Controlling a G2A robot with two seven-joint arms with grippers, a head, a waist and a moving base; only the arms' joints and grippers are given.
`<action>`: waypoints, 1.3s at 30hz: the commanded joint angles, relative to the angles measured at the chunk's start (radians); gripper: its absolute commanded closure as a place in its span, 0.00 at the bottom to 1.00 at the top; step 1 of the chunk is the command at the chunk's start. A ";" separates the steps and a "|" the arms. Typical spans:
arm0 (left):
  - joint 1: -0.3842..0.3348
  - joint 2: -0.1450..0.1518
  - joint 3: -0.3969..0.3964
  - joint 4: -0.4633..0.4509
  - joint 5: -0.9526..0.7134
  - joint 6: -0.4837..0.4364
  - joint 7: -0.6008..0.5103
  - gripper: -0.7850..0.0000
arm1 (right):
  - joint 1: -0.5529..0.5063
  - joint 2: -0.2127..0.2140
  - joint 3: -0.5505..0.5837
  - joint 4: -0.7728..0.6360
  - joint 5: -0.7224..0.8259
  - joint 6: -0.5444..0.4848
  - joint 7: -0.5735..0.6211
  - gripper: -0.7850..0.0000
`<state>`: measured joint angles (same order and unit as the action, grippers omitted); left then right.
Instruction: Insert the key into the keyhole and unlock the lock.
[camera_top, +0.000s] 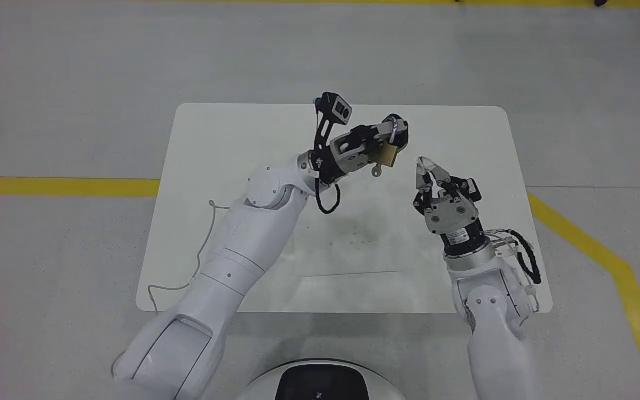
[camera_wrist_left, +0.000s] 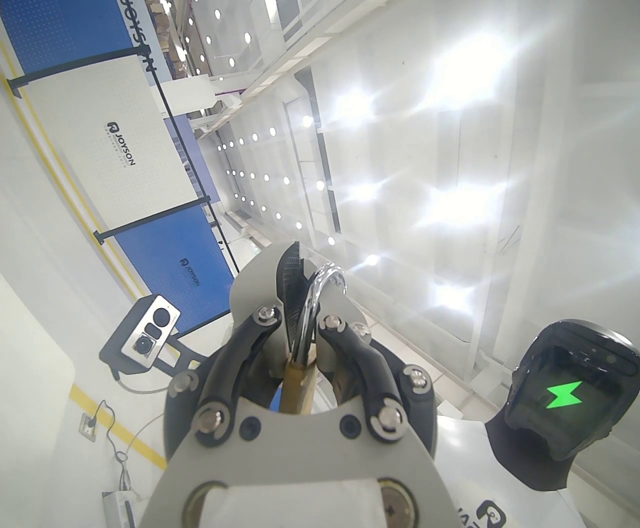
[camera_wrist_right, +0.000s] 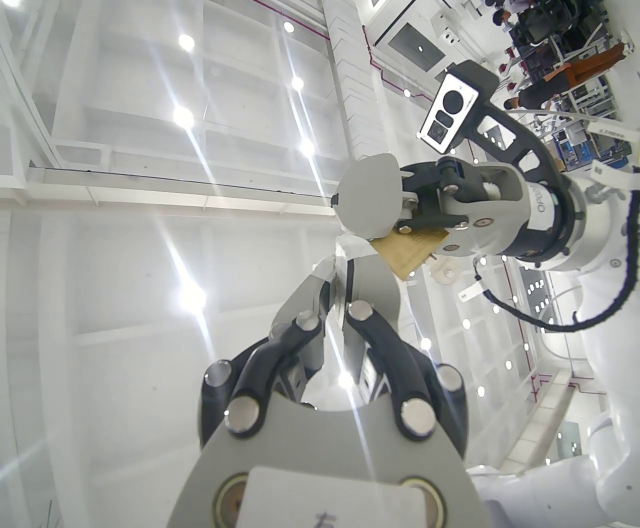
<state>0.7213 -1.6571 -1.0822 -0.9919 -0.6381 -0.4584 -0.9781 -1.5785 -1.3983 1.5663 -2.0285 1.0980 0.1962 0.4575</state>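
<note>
- The left claw (camera_top: 390, 138) holds the brass lock (camera_wrist_right: 407, 252) in the air over the far side of the table (camera_top: 230, 200). Its pads are clamped across the lock's upper part and shackle (camera_wrist_left: 320, 287).
- The key (camera_wrist_right: 442, 272) appears to sit in the keyhole already, its bow jutting from the lock's base toward the near side. Whether it is fully home cannot be told.
- The right claw (camera_top: 424, 166) hangs near the key but apart from it, tips pinched together, with nothing visible between them.
- The step in hand looks to be taking the bow and turning it.
- Done well, the right claw would part its tips, line up flat with the bow and close on it squarely. It would then twist about the key's own axis without dragging sideways, while the left claw braces the lock against the turn.
</note>
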 joint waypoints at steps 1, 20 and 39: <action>-0.003 0.002 0.000 -0.001 0.023 -0.004 0.006 1.00 | 0.000 0.002 0.009 -0.003 -0.010 -0.007 0.004 0.55; -0.123 0.058 0.162 0.090 0.821 0.422 -0.159 0.97 | -0.004 0.007 0.025 -0.020 -0.076 -0.031 0.013 0.00; -0.196 0.050 0.131 0.184 0.691 0.512 -0.190 0.00 | -0.004 0.007 0.025 -0.020 -0.076 -0.031 0.013 0.00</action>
<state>0.5236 -1.6151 -0.9175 -0.7970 0.0715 0.0777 -1.1979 -1.5829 -1.3910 1.5913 -2.0489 1.0217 0.1649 0.4703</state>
